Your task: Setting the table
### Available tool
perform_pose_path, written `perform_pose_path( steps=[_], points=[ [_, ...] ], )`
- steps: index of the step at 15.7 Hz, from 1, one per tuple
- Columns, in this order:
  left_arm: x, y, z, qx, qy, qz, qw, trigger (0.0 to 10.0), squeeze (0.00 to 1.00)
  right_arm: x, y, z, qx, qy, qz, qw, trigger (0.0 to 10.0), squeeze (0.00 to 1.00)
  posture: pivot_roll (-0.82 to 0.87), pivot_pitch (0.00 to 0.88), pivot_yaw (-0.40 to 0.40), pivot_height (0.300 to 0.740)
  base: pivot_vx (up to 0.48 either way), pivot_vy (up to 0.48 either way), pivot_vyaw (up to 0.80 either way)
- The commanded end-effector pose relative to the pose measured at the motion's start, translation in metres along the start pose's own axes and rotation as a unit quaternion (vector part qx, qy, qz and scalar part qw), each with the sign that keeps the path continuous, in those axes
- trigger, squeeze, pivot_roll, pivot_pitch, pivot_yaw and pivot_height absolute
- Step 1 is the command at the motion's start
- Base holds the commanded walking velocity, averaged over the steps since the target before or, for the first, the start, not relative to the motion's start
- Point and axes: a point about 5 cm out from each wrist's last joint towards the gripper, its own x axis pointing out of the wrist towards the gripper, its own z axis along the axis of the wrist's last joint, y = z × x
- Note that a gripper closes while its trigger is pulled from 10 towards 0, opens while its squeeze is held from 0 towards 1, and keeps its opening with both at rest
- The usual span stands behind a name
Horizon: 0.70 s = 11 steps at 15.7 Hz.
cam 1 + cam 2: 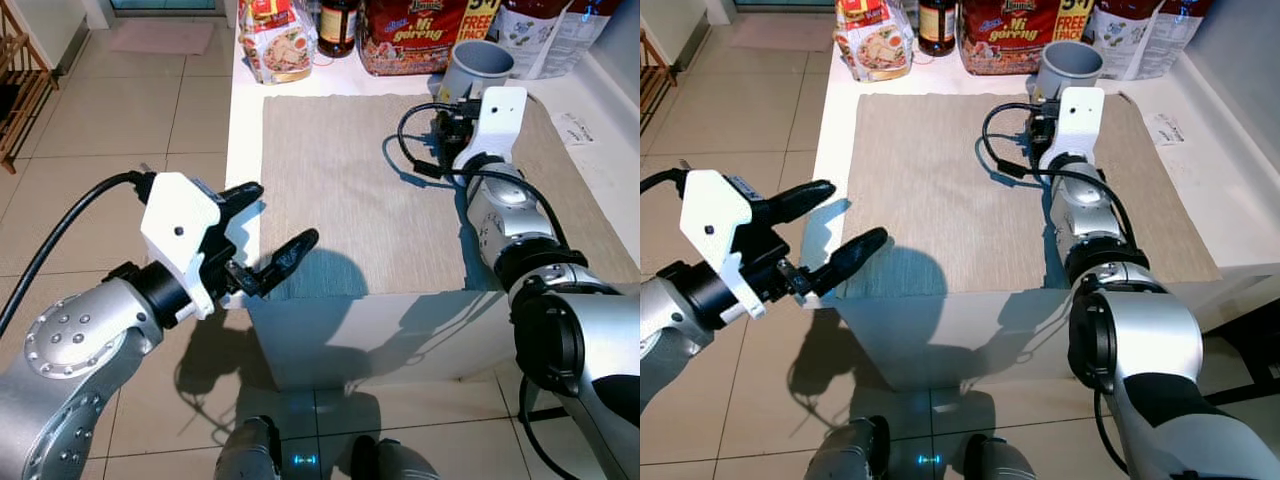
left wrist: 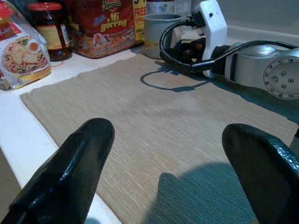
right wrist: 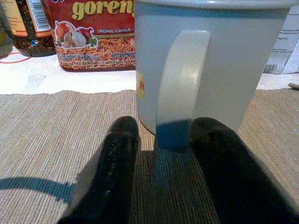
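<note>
Reaching across the beige placemat, the right gripper is pointing at the grey mug, its fingers slightly parted on either side of the handle without closing on it. The mug is standing upright at the mat's far edge, just in front of the noodle packets on the white surface. The left gripper is hovering wide open and empty at the surface's near corner.
</note>
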Motion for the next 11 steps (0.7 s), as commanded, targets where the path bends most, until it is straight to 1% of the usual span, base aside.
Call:
perform_pose_path(
  steps=[1, 9, 11],
  points=[
    [-0.0007, -0.0058, 0.0035, 0.0, -0.004, -0.014, 1.0, 10.0, 0.0, 0.0007, 0.0021, 0.0035, -0.013, -0.012, -0.003, 1.0, 0.0, 0.0, 0.31, 0.219, -0.037, 0.74, 0.0, 0.0, 0.0],
    [0.0007, -0.0084, 0.0048, -0.005, -0.007, -0.022, 1.0, 10.0, 0.0, -0.0015, 0.0043, 0.0009, -0.041, -0.024, 0.0, 0.999, 0.0, 0.0, 0.31, 0.206, -0.039, 0.74, 0.0, 0.0, 0.0],
    [0.0025, -0.0085, 0.0042, -0.007, -0.008, -0.024, 1.0, 10.0, 0.0, -0.0025, 0.0055, 0.0001, -0.057, -0.031, 0.003, 0.998, 0.0, 0.0, 0.3, 0.196, -0.039, 0.74, 0.0, 0.0, 0.0]
  ],
)
